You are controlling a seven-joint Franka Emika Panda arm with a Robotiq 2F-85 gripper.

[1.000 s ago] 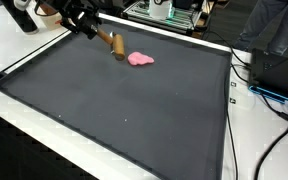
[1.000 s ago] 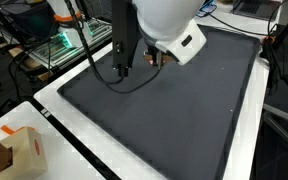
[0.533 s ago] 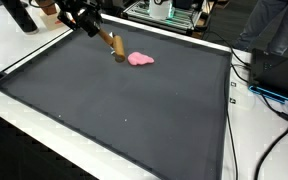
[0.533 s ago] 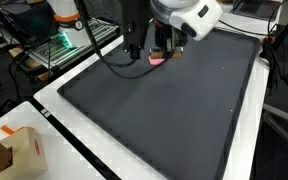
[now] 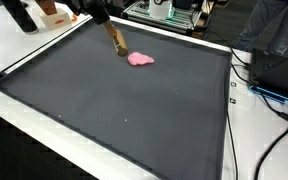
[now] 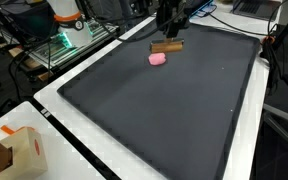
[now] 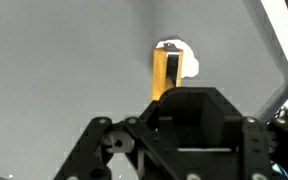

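Note:
A brown wooden block hangs tilted over the far part of the dark mat, its lower end just left of a pink lump. My gripper comes in from the top edge and is shut on the block's upper end. In an exterior view the block lies crosswise under my gripper, just beyond the pink lump. In the wrist view the block sticks out past my gripper, with the pale lump at its far end. The fingertips are hidden by the gripper body.
The mat has a raised black rim on a white table. Cables and equipment lie at one side. A cardboard box sits off the mat's corner. A rack with electronics stands beyond the mat's edge.
The arm has lifted a little and shifted slightly, staying over the far part of the mat. The block stays in the gripper and now shows more of its length beside the pink lump.

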